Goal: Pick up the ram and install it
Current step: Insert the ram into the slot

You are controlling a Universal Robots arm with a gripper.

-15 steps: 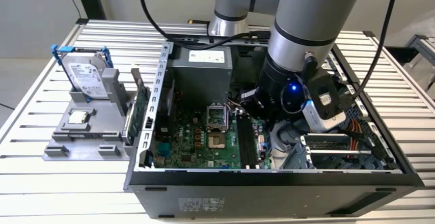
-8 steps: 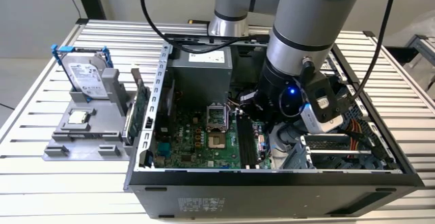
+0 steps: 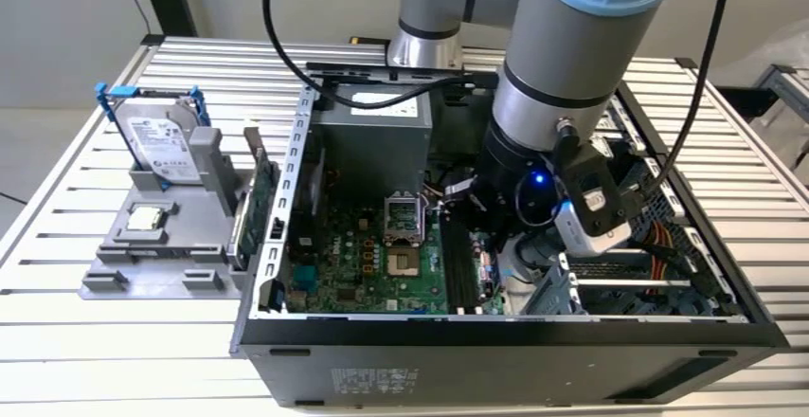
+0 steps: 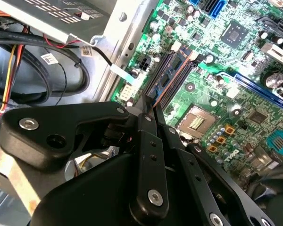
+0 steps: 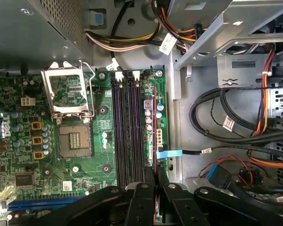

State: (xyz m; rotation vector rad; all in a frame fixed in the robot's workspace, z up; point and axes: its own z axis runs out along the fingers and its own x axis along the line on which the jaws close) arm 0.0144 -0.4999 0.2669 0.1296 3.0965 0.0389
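The gripper (image 5: 155, 176) was clenched on the ram (image 5: 154, 127), edge-on just above the motherboard (image 5: 99, 155) beside its black slots (image 5: 127, 127). Any tilt or offset risked jamming it against a slot wall.

Matt black plastic gripper (image 5: 155, 176)

I see just a thin edge of the ram (image 5: 154, 117) in my first wrist view because it is edge-on to that camera.
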